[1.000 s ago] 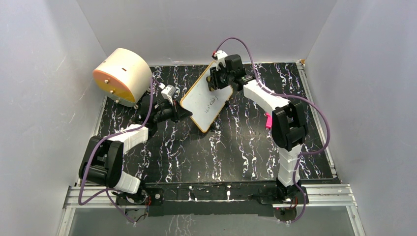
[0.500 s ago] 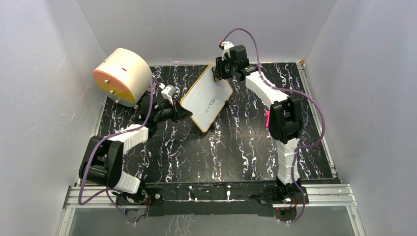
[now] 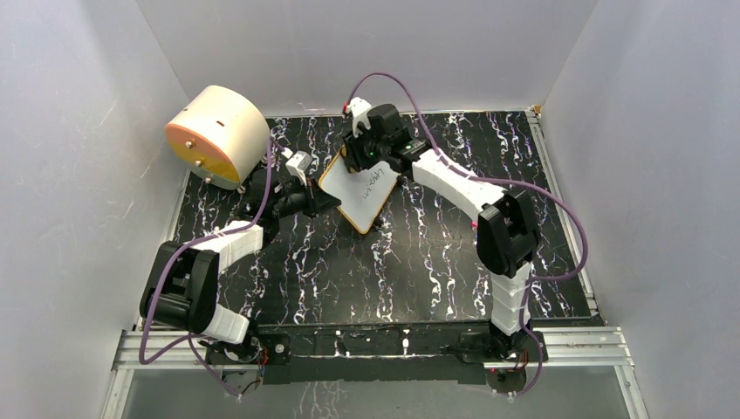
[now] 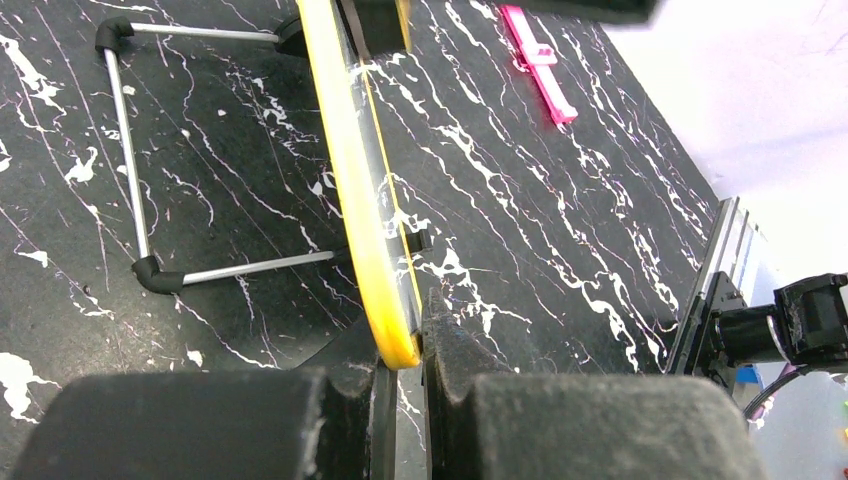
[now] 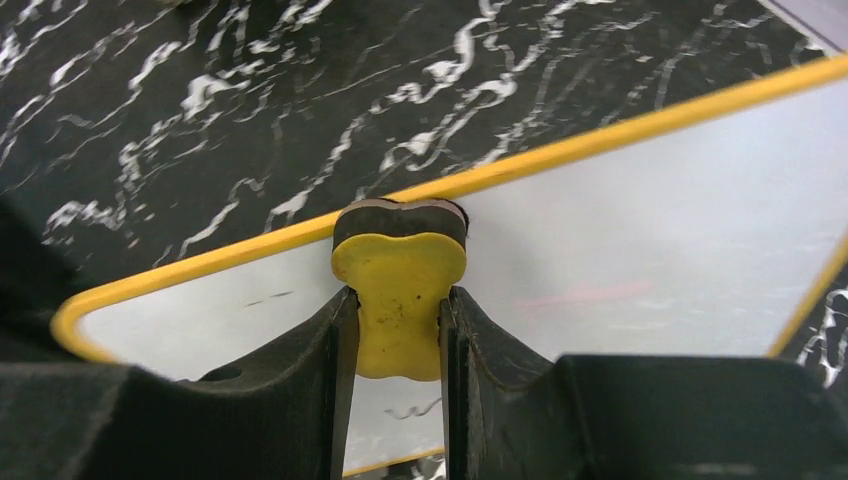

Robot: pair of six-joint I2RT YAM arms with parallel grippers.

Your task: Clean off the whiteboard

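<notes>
Two grips to manage, taken from left to right. Left of centre in the overhead frame, hold the left gripper [image 3: 325,199] clamped on the yellow rim of the whiteboard [image 3: 370,194], jaws pinched on the low edge as seen at the bottom of the left wrist frame. Brace there against the wiping push. Just right of that, upper middle, find the board propped at a tilt, with dark writing left across its centre. At its upper corner, steer the right gripper [image 3: 354,159], closed tight around a yellow eraser [image 5: 400,290], down over that writing in overlapping passes, felt flat and pressure modest. Cannot read the writing. Cannot tell whether the felt truly touches the surface. Expect only an edge-on board from the left wrist, and a top corner lost under the right wrist overhead. Note the wire stand [image 4: 125,150] only partly visible behind the board, upper left of that wrist frame.
</notes>
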